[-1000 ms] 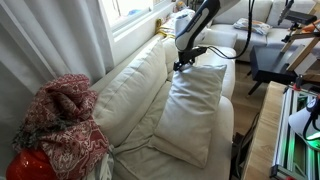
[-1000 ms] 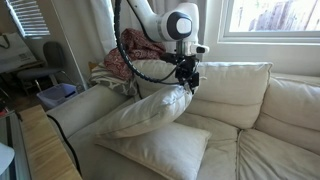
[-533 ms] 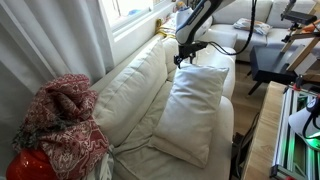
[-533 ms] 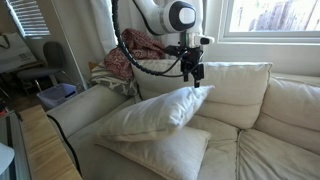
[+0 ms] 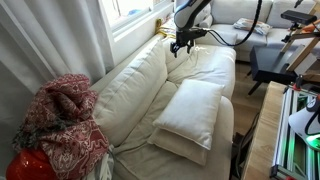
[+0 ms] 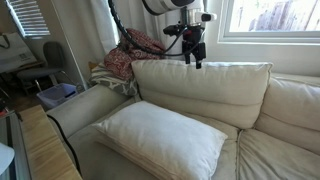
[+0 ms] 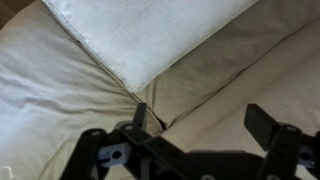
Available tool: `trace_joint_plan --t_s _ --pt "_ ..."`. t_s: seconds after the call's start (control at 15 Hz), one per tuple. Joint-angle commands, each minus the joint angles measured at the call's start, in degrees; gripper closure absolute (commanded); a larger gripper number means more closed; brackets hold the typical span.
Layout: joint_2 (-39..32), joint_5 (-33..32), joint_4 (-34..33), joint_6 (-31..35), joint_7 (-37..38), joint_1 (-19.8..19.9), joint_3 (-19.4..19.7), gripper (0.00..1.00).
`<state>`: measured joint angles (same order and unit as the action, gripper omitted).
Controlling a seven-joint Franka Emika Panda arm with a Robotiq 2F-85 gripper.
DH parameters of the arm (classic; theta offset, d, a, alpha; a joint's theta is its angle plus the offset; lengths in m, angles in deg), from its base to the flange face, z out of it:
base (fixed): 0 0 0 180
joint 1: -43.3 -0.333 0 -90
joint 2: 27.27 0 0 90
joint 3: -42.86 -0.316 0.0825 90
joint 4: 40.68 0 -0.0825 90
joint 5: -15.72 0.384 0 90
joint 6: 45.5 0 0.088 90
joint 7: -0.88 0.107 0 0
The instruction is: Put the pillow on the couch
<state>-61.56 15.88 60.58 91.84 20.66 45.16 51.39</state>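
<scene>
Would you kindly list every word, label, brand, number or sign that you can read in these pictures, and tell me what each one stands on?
No readable text in any view.
The pillow, the couch and the red patterned cloth show no lettering.
The gripper shows no legible marking.
The equipment rack at the edge of an exterior view is too small and blurred to read.

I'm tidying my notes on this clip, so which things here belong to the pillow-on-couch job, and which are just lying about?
Belongs to the job:
pillow, flat on the seat
couch
gripper, open, above the backrest

Just lying about:
red patterned blanket at the couch's end
curtain
blue bin
white sofa behind
</scene>
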Motion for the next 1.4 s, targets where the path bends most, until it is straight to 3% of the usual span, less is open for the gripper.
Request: trace_joint_plan --t_s 0.0,0.4,0.6,0.93,1.33 --pt "7.24 1.91 2.41 -7.29 -3.71 0.56 -2.30 0.00" --pt "19.28 2.68 0.33 -24.28 -7.78 -0.67 -5.95 0.00" --pt "25.07 3.44 -0.01 -29.46 -12.46 -1.37 -7.94 0.00" --pt "31.02 2.75 -0.36 -33.78 -16.15 -3.05 -9.98 0.00" --pt "30.40 1.94 -1.56 -33.33 -15.01 -3.28 -10.09 0.00"
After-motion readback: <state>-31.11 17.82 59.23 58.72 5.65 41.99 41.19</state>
